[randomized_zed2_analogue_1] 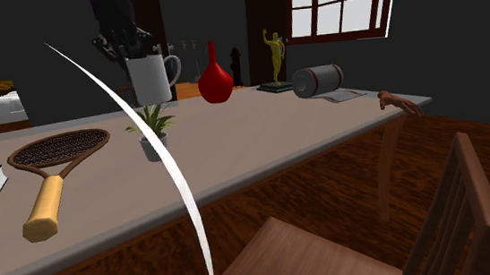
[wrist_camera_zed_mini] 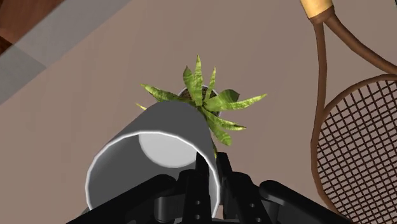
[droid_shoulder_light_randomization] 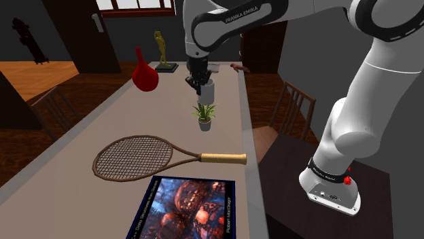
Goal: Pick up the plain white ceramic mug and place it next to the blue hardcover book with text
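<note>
We see the mug off the table, hanging in the air under the gripper. In the shoulder view it is straight above the plant, which stands at 6 o'clock from it. The mug is plain, whitish-grey and smooth, with no print. In the second exterior view it hangs nearly upright, its looped handle at 3 o'clock. The wrist view looks into its open mouth, with a pale bottom inside.

The gripper pinches the mug's wall at the rim, one finger inside and one outside.

In the shoulder view the book lies flat at 6 o'clock from the plant, at the table's near end, well apart from the mug. The racket lies between plant and book. A red vase stands at 9 o'clock from the mug.

The arm carries the words FRANKA EMIKA. Small lettering runs along the book's cover edges, but we cannot read it with certainty.
</note>
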Controlling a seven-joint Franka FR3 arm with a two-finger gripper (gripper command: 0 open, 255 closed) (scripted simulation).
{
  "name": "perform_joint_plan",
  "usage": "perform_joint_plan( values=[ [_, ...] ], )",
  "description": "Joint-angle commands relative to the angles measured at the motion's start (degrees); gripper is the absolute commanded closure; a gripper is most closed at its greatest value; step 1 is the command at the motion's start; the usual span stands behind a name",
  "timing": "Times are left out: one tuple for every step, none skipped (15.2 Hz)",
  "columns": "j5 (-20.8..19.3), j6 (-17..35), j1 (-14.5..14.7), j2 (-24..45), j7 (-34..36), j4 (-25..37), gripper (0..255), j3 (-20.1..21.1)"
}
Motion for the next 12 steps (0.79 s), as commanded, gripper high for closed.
perform_joint_plan(
  values=[
    [-0.15,-0.20,1.38,0.28,3.02,0.33,255,1.50],
    [-0.25,-0.19,2.03,0.60,4.41,0.57,255,2.20],
    [-0.35,-0.19,2.69,0.97,5.80,0.86,255,2.89],
    [-0.47,-0.21,3.34,1.39,7.20,1.23,255,3.59],
    [-0.61,-0.24,4.00,1.88,8.59,1.66,255,4.28],
    [-0.76,-0.29,4.67,2.41,9.99,2.16,255,4.95],
    [-0.94,-0.36,5.34,3.00,11.38,2.72,255,5.61],
    [-1.13,-0.45,6.02,3.65,12.78,3.36,255,6.27],
    [-1.35,-0.55,6.70,4.34,14.17,4.06,255,6.91],
    [-1.59,-0.68,7.38,5.10,15.56,4.83,255,7.55],
    [-1.85,-0.83,8.06,5.90,16.95,5.68,255,8.18],
    [-2.14,-1.01,8.78,6.76,18.33,6.59,255,8.76]
  ],
)
